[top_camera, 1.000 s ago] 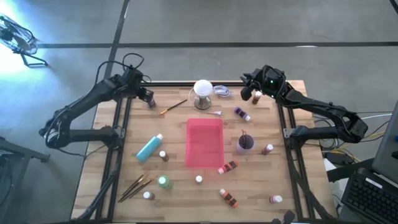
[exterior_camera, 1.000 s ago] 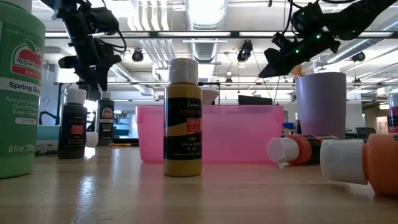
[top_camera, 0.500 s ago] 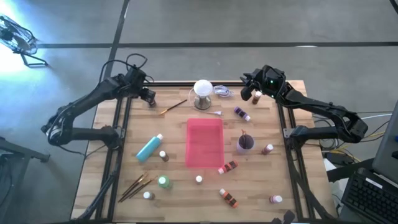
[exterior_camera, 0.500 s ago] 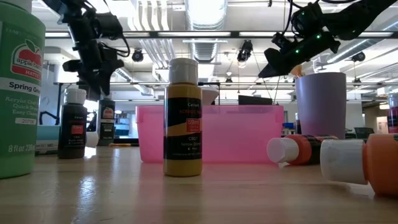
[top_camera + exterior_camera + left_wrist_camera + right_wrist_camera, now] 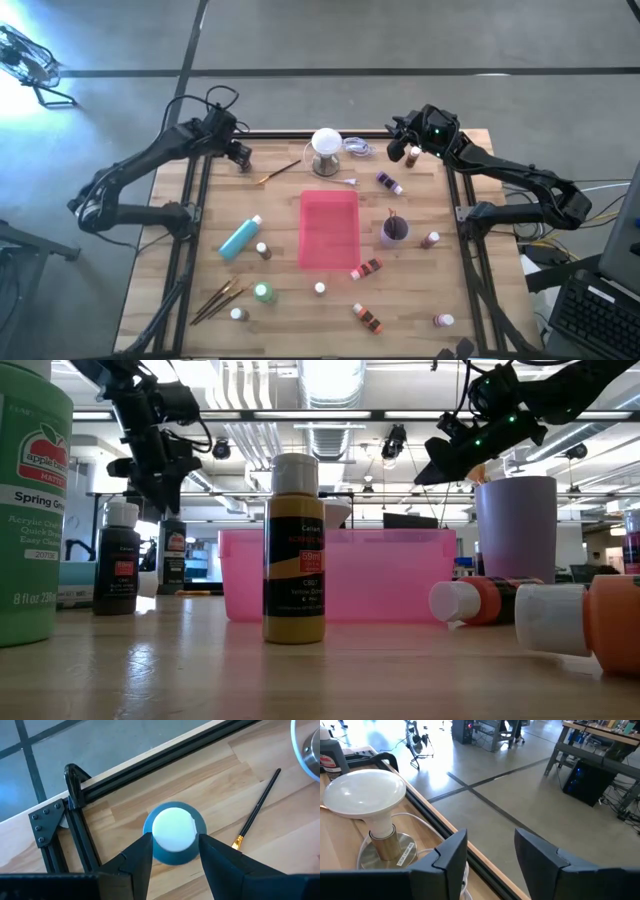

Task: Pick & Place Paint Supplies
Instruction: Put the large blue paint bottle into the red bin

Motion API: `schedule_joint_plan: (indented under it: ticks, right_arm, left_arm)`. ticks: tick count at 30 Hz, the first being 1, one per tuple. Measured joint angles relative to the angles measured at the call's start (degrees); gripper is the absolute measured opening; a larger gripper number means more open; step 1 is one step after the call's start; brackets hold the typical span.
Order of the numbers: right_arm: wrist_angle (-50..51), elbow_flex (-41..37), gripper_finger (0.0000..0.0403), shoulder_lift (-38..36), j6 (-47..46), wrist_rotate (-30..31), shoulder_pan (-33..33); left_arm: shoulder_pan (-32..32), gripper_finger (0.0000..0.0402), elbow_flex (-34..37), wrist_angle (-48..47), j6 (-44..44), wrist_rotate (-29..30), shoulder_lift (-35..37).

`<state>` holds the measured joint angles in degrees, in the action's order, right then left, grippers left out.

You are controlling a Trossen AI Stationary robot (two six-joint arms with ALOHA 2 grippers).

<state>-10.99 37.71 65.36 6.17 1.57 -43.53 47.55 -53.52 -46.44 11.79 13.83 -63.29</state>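
While you are looking down on the wooden table (image 5: pixel 150 300), the biggest item lying on it is the flat pink tray (image 5: pixel 329 228) at its middle. Next you are seeing the teal bottle (image 5: pixel 240 238) lying on its side to the tray's left, then the white ball-topped stand (image 5: pixel 326 150) standing at the far edge, and the purple cup (image 5: pixel 394 231) standing just right of the tray.

Smaller paint bottles are sitting scattered:
- a green one (image 5: pixel 263 293) near the front left;
- a brown one (image 5: pixel 263 251) beside the teal bottle;
- a purple one (image 5: pixel 389 183) lying right of the stand;
- an orange one (image 5: pixel 368 318) lying near the front.

Thin brushes (image 5: pixel 219 298) are lying together at the front left, and a single brush (image 5: pixel 279 172) is lying near the far left corner.

Your left gripper (image 5: pixel 174 851) is hanging over the far left corner, its fingers (image 5: pixel 137 857) spread to either side of a white-capped bottle (image 5: pixel 174 832) standing there; the wrist view is showing a sliver of bottle between cap and each finger, so it is not clamping.

Your right gripper (image 5: pixel 401 140) is hovering at the far right corner beside another small bottle (image 5: pixel 412 156), fingers (image 5: pixel 451 852) parted and holding nothing.
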Motion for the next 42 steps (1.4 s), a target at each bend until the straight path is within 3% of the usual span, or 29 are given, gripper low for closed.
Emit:
schedule_joint_plan:
  ticks: [15,35,42]
  right_arm:
    - [0.0,0.0,0.018,0.0,0.0,0.0,0.0]
    - [0.0,-0.3,0.0113,0.0,0.4,0.0,0.0]
    - [0.0,-0.3,0.0094,0.0,0.5,0.0,0.0]
  left_arm:
    - [0.0,0.0165,0.0,1.9,-3.4,-0.8,-1.1]
    - [0.0,0.0166,0.0,1.9,-2.5,-0.6,-1.0]
    - [0.0,0.0217,0.0,1.7,0.4,-0.7,-1.0]
